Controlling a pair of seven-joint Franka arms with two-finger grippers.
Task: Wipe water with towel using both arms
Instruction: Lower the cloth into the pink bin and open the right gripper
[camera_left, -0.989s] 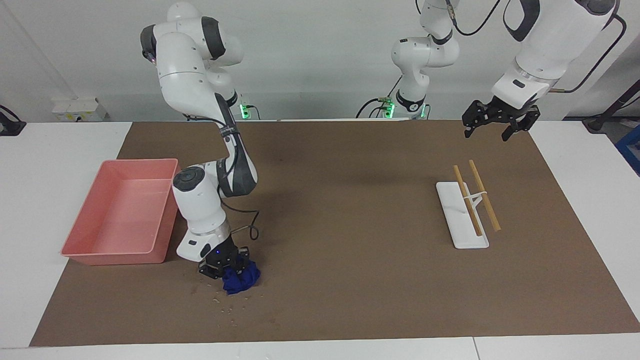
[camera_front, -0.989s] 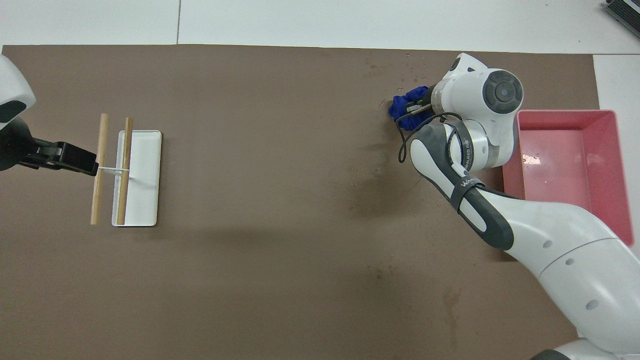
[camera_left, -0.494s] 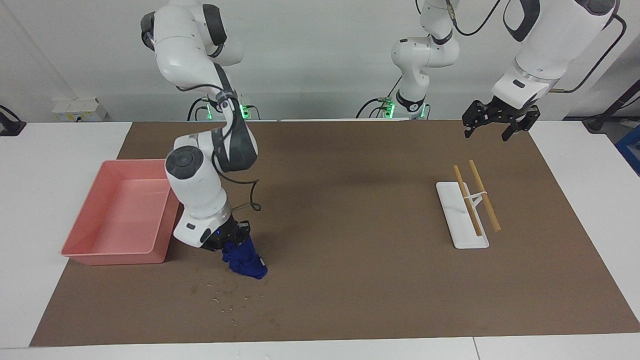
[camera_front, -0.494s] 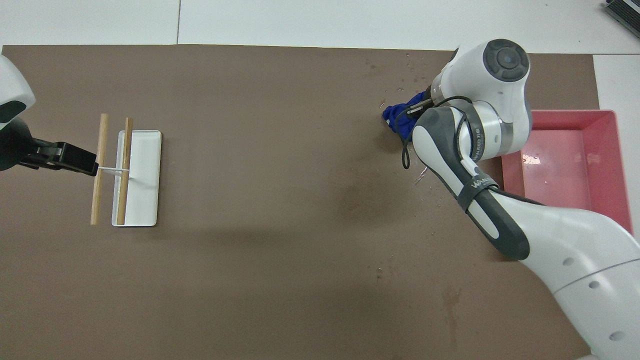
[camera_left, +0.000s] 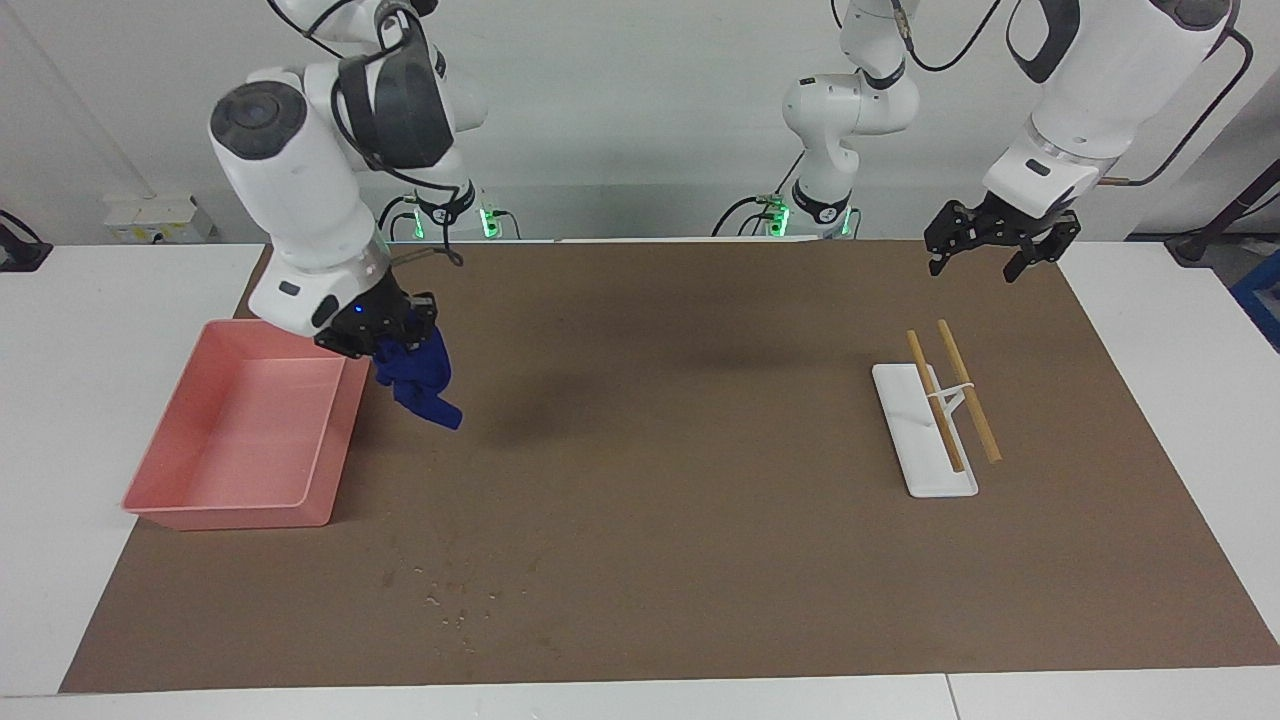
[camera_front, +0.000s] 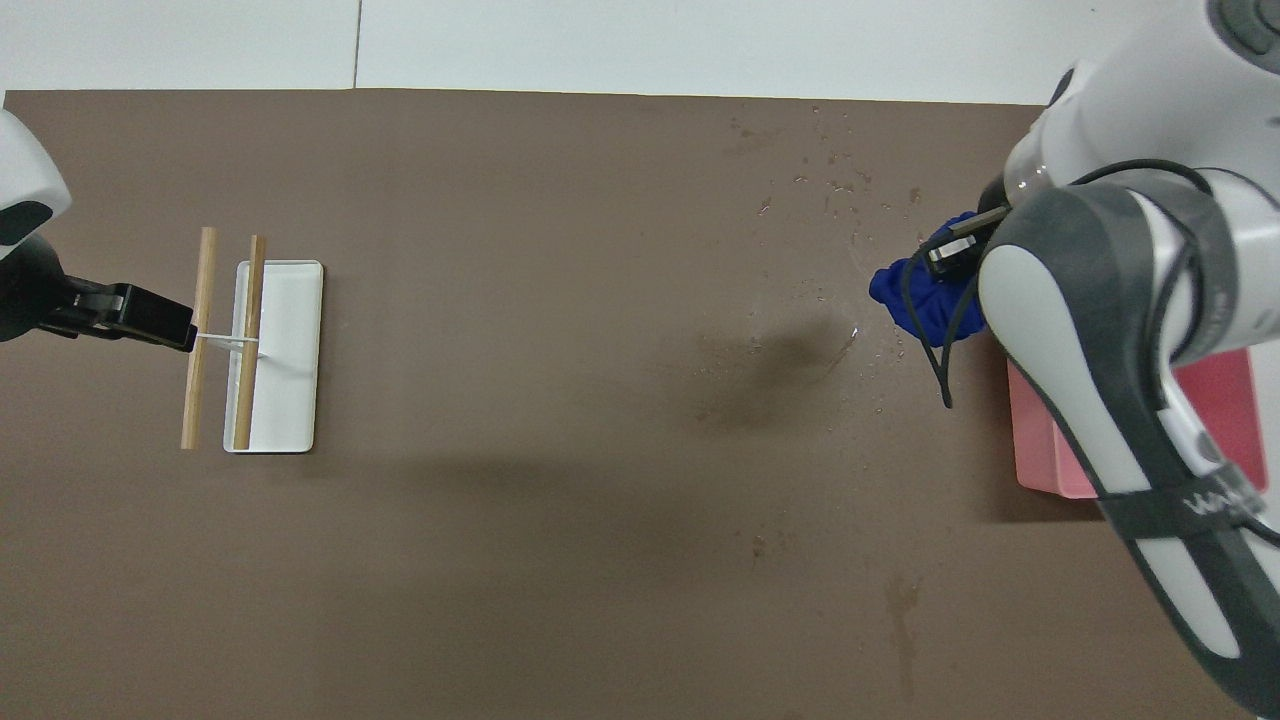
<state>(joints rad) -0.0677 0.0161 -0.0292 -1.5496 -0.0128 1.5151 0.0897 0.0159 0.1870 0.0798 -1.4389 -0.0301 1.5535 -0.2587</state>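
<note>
In the facing view I start at the pink tray (camera_left: 240, 440). My right gripper (camera_left: 385, 335) hangs in the air at its rim, jaws clamped on the navy towel (camera_left: 420, 385), which dangles free. The water droplets (camera_left: 445, 600) lie on the brown mat (camera_left: 700, 520) farther from the robots. To wipe well I'd lower the towel flat onto them and drag slowly. The white rack (camera_left: 925, 440) follows; over that end waits my left gripper (camera_left: 995, 250), jaws spread. In the overhead view my right arm covers most of the tray.

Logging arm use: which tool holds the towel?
The right tool, over the mat beside the pink tray, grips the towel; the left tool is empty.
</note>
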